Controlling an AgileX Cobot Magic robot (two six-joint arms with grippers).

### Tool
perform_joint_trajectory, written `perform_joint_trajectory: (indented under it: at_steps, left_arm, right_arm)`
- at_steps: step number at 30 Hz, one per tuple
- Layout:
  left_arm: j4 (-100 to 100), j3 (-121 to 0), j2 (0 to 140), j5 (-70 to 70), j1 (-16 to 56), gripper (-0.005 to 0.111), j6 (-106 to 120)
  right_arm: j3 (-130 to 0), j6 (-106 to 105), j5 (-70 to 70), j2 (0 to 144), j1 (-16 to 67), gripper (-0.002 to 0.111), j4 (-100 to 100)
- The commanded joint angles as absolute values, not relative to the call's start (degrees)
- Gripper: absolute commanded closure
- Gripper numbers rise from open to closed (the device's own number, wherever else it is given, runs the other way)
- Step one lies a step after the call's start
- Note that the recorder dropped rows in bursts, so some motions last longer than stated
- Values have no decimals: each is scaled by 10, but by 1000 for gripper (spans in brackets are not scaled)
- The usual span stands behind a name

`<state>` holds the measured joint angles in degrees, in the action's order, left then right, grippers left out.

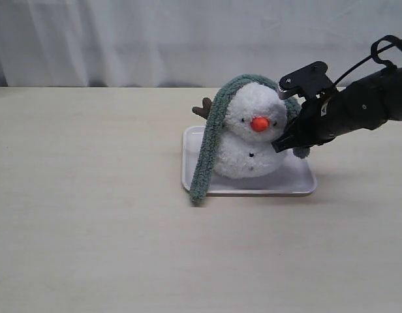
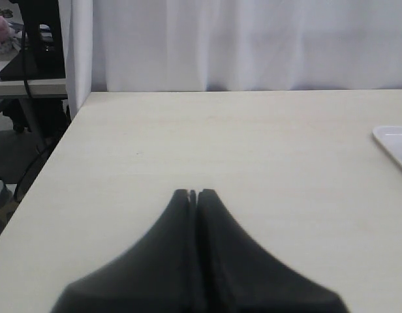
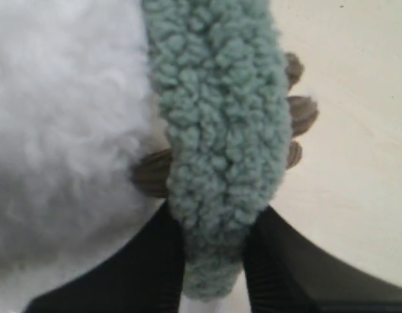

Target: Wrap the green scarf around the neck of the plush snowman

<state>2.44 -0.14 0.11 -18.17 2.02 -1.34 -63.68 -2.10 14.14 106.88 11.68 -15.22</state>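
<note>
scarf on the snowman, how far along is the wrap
Done: the green scarf is draped over the plush snowman, across its head, one end trailing to the tray's corner. In hand: the right gripper pinches the other end. Left: getting it down around the neck.

Black right arm [image 1: 371,98] with looped cable [image 1: 387,38], ribbed gripper [image 3: 217,215].

Pale wooden table [image 1: 90,248]; white curtain [image 1: 123,39] behind; soft light.

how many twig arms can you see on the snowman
2. One twig arm pokes out left of the snowman in the exterior view; the other lies under the scarf held by the right gripper.
</note>
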Motion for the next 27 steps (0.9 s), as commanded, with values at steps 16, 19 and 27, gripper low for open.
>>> perform_joint_trajectory:
  at_steps: [16, 19, 27]
  left_arm:
    - [23, 0, 0, -177, 20, 107, -16]
    - [23, 0, 0, -177, 20, 107, -16]
    - [23, 0, 0, -177, 20, 107, -16]
  right_arm:
    - [-640, -18, 303, 965, 115, 104, -107]
    - [-640, -17, 341, 965, 115, 104, -100]
    - [-640, -84, 382, 966, 115, 104, 11]
